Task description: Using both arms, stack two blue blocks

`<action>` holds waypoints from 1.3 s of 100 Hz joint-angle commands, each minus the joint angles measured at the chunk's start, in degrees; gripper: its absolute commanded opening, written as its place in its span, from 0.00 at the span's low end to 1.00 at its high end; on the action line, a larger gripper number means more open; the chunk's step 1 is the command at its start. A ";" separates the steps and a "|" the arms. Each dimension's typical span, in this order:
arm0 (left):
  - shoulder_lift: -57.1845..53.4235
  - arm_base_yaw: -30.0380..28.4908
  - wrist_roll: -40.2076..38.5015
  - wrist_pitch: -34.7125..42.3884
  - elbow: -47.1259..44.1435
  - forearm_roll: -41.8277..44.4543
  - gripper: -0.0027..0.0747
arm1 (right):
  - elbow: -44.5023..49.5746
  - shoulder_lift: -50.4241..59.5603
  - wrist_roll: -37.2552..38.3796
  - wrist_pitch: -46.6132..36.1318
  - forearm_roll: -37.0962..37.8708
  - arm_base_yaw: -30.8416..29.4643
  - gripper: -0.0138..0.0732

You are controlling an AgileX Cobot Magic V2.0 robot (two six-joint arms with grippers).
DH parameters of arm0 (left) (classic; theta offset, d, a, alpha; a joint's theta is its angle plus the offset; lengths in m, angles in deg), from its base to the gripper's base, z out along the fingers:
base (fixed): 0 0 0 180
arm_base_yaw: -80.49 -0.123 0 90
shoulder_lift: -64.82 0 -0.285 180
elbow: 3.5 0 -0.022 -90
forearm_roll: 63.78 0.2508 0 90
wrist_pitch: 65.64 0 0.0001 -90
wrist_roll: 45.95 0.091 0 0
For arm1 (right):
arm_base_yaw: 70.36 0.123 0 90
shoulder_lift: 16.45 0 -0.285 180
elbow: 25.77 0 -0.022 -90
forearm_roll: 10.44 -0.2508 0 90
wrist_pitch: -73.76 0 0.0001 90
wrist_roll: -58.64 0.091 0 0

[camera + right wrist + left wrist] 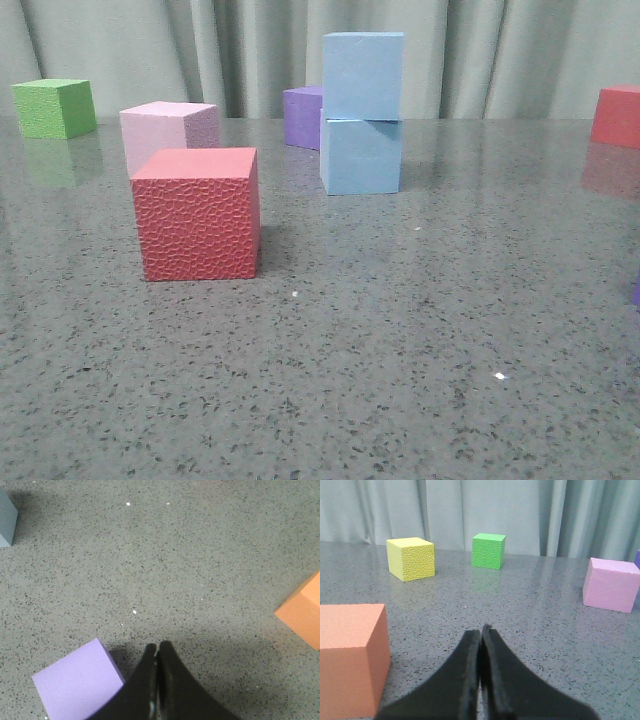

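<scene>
In the front view the two blue blocks stand stacked at the middle back of the table. The upper one (362, 75) rests on the lower one (360, 155), turned slightly against it. Neither arm shows in that view. My left gripper (481, 630) is shut with nothing between its fingers, low over bare table. My right gripper (157, 646) is also shut and empty, above the table. A grey-blue block corner (6, 520) shows at the edge of the right wrist view, far from the fingers.
A textured red cube (198, 213) stands front left, with a pink cube (168, 130) behind it. A purple cube (303, 116) sits behind the stack, a green cube (55, 108) far left, a red one (617, 116) far right. A lilac cube (77, 685) lies beside the right fingers, an orange cube (350, 655) beside the left.
</scene>
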 commanded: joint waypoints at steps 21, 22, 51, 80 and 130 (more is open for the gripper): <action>0.63 -0.06 0.95 6.19 -2.37 -1.72 0.01 | -1.44 0.25 -0.42 -3.06 0.80 -0.30 0.02; 0.63 -0.06 0.95 6.55 -2.37 -1.72 0.01 | -1.44 0.25 -0.42 -3.06 0.80 -0.30 0.02; 0.63 -0.06 0.95 8.98 -2.37 -1.62 0.01 | -1.44 0.25 -0.42 -3.06 0.80 -0.30 0.02; 0.63 -0.06 0.95 8.98 -2.37 -1.62 0.01 | -1.44 0.25 -0.42 -3.06 0.80 -0.30 0.02; 0.63 -0.06 0.95 8.98 -2.37 -1.62 0.01 | -1.44 0.25 -0.42 -3.06 0.80 -0.30 0.02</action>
